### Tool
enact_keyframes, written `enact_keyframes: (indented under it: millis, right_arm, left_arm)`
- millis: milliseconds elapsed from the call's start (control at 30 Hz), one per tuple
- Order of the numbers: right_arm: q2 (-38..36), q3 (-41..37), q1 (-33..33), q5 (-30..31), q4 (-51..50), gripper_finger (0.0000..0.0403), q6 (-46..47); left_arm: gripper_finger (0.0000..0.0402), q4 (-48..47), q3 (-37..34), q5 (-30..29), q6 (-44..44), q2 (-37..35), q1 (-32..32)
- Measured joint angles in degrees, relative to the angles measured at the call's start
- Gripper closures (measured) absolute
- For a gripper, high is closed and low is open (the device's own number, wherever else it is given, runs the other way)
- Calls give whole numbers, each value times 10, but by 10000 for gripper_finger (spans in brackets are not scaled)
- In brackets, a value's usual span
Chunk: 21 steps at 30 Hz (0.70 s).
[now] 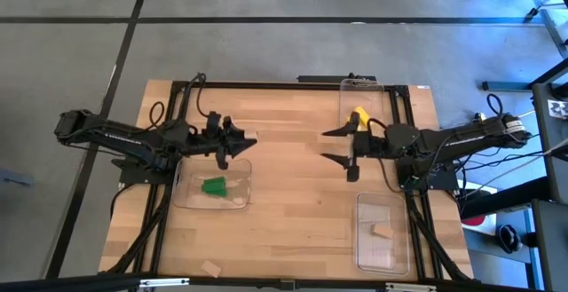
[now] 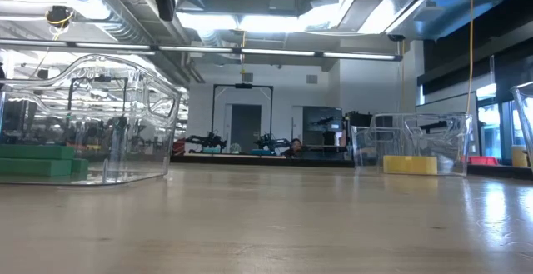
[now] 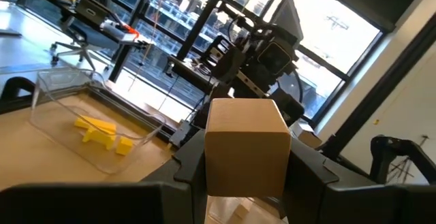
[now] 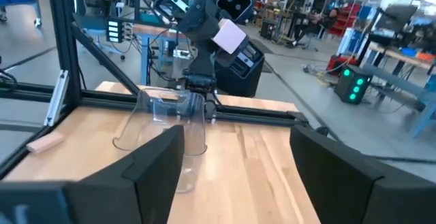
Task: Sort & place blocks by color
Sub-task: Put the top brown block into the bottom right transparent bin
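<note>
Bench (image 1: pixel 293 150): light wood top with three clear trays, seen from above.

Left-side tray (image 1: pixel 213 184): lies towards the bench's left edge, about midway along it. It contains the green blocks (image 1: pixel 213 186). In the low view the same tray (image 2: pixel 108 116) shows green blocks (image 2: pixel 37 160) stacked inside.

Far tray (image 1: pixel 364 101): lies at the bench's far edge, right of centre. It contains the yellow blocks (image 1: pixel 359 114). The left wrist view shows this tray (image 3: pixel 61 101) with yellow blocks (image 3: pixel 102 132) inside, and the low view shows a yellow block (image 2: pixel 410 164) in it.

Near-right tray (image 1: pixel 382 230): lies by the bench's near right corner. It contains one tan block (image 1: pixel 382 231).

Loose tan block (image 1: pixel 210 269): lies on the bare bench at the near edge, left of centre, well apart from every tray.

Left gripper (image 1: pixel 232 143): hangs over the far rim of the left-side tray. Its fingers (image 3: pixel 187 166) are clamped on a tan block (image 3: pixel 245 146), clear of the bench. The right wrist view shows that held block (image 4: pixel 230 36) raised above the tray.

Right gripper (image 1: pixel 342 146): hangs over open bench between the far tray and the near-right tray, just beside the yellow blocks. Its fingers (image 4: pixel 153 166) are spread wide, with nothing between them.
</note>
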Motion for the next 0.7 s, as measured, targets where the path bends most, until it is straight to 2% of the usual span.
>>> enact_keyframes:
  millis: [367, 500, 700]
  right_arm:
    - [80, 1, 0, 0, 104, 131, -37]
    - [111, 30, 0, 6, 94, 131, -63]
    - [182, 126, 0, 47, 26, 131, -146]
  left_arm:
    - [280, 0, 0, 27, -35, 0, 0]
    - [280, 1, 0, 37, -72, 2, 0]
    - [280, -2, 33, 40, -105, 55, 0]
